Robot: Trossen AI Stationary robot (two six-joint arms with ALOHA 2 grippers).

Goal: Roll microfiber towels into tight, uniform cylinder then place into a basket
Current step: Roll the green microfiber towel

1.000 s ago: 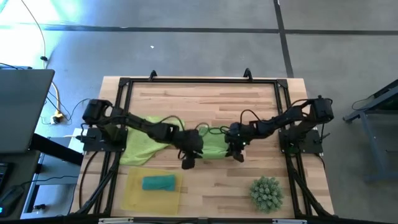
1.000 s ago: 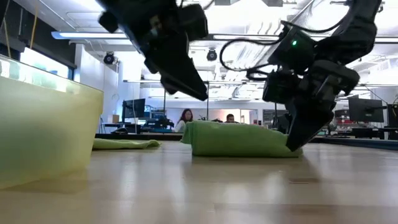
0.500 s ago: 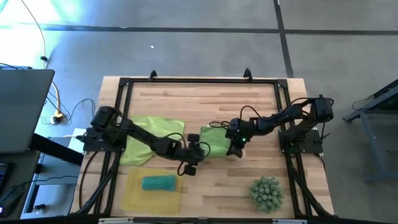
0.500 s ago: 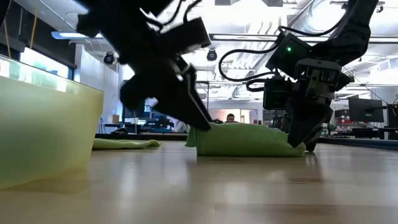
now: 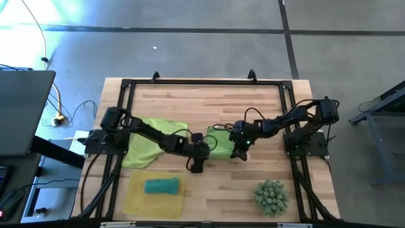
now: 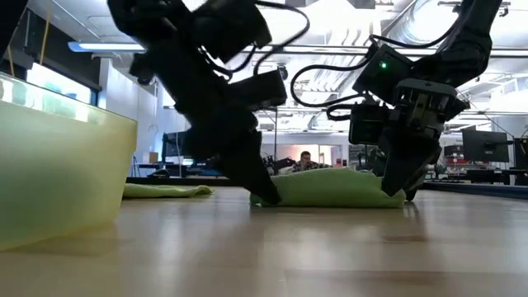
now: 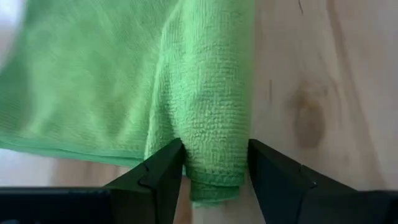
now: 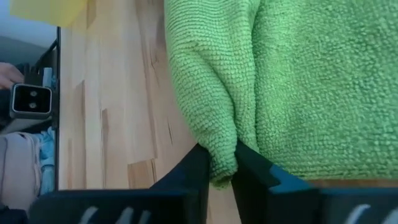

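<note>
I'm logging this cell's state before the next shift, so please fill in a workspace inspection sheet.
Surface: wooden tabletop, black frame around it.
Job's things: partly rolled green microfiber towel; second green towel spread flat; teal rolled towel in translucent yellow tray.
Clutter: spiky green plant ball.
Grippers: left gripper straddles the roll's end, open; right gripper pinches the other end.
Cables: black leads along both arms.
Surroundings: office, a seated person behind.

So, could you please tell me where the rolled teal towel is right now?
In the high view, the rolled teal microfiber towel lies inside the shallow translucent yellow tray at the table's front-left, far left of the spiky green plant.
</note>
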